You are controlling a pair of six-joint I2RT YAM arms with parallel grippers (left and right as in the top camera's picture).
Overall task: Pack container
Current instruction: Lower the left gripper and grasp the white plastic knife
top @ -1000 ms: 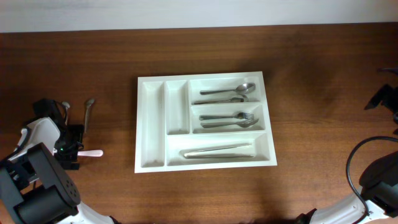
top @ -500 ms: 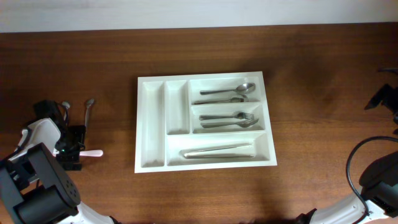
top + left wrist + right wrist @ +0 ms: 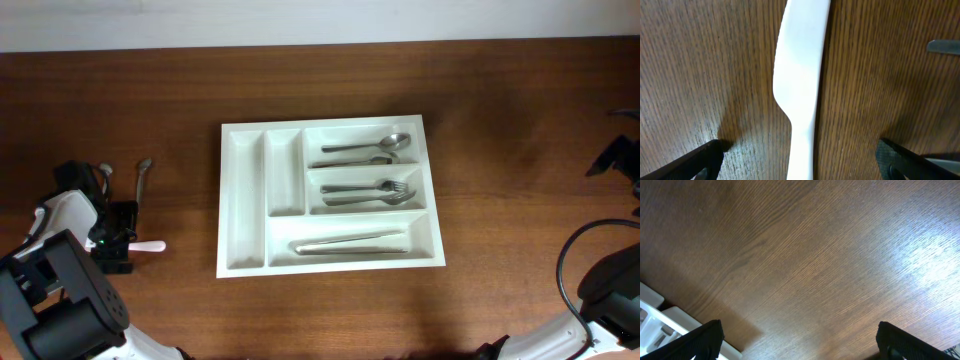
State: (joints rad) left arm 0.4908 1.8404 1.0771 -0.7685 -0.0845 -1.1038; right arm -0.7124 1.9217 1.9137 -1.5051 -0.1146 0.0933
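The container, a white five-compartment tray [image 3: 222,200], lies mid-table with spoons [image 3: 365,148], forks [image 3: 370,192] and knives [image 3: 350,243] in its three wide compartments; its two narrow ones look empty. My left gripper [image 3: 118,240] is low over the table far to the tray's left. In the left wrist view it [image 3: 800,165] is open, its fingers on either side of a white plastic knife [image 3: 802,75] that lies flat on the wood, not touching it. The knife's end shows in the overhead view [image 3: 152,246]. My right gripper [image 3: 612,156] is open and empty at the far right, also in its wrist view [image 3: 800,340].
Two metal utensils [image 3: 142,180] lie on the table just beyond the left gripper; parts of both show in the left wrist view [image 3: 944,46]. The tray's corner [image 3: 655,315] shows at the lower left of the right wrist view, over bare wood.
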